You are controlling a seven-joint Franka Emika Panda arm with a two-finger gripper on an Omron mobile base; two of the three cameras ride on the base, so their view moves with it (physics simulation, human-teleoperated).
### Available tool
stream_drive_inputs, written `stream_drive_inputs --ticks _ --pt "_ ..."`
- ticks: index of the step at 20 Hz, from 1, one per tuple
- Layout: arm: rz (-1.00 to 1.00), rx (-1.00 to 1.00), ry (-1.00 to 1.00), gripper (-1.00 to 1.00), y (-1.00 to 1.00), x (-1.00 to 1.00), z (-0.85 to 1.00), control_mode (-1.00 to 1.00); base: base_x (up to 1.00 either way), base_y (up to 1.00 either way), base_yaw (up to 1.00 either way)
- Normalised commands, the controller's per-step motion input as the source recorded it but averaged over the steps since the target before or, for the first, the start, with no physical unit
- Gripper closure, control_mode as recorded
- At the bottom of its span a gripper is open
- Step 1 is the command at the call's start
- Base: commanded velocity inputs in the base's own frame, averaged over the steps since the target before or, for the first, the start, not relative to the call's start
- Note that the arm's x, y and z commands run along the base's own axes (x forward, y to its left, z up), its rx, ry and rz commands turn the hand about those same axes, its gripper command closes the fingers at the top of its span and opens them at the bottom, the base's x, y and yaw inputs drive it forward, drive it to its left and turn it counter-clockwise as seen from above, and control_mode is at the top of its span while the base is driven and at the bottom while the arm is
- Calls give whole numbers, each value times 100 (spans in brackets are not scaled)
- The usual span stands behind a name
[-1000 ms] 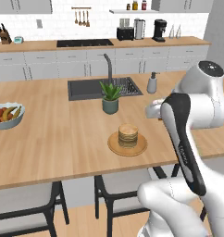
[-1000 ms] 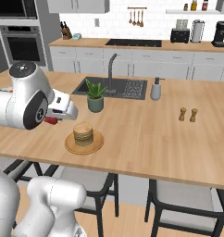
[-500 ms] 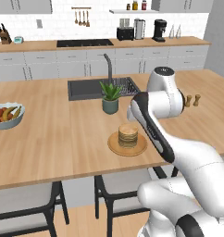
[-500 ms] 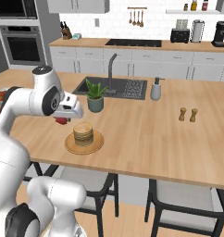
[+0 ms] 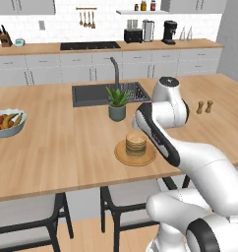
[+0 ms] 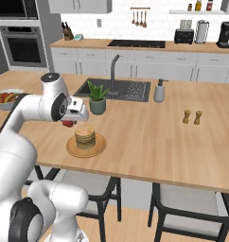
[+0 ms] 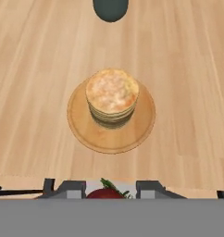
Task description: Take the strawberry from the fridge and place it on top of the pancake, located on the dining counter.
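A short stack of tan pancakes sits on a round wooden plate on the light wooden dining counter. My gripper hovers above the counter just short of the stack, near the front edge. It is shut on the tiny red strawberry, whose green leaves show between the fingertips. In the left base view my arm hides the hand. The fridge is out of view.
A small potted plant stands just behind the plate, before the dark sink. A white fruit bowl sits far left, two shakers to the right. Stools stand below.
My arm's elbow has swung across towards the pancake stack. The hand, still holding the strawberry, has edged slightly closer to the stack. The pancakes and plate have not moved.
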Motion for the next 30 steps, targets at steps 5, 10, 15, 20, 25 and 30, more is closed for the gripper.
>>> stream_drive_inputs --ticks 5,10,15,20,25,30 --pt "0 0 -9 100 0 36 -15 -100 0 0 0" --pt "0 0 -1 100 0 32 -6 -100 0 0 0" --pt "0 0 0 100 1 41 -10 -100 0 0 0" --pt "0 0 0 100 4 34 -21 -100 0 0 0" --pt "0 0 0 100 3 21 -29 -100 0 0 0" --pt "0 0 0 100 0 19 -30 -100 0 0 0"
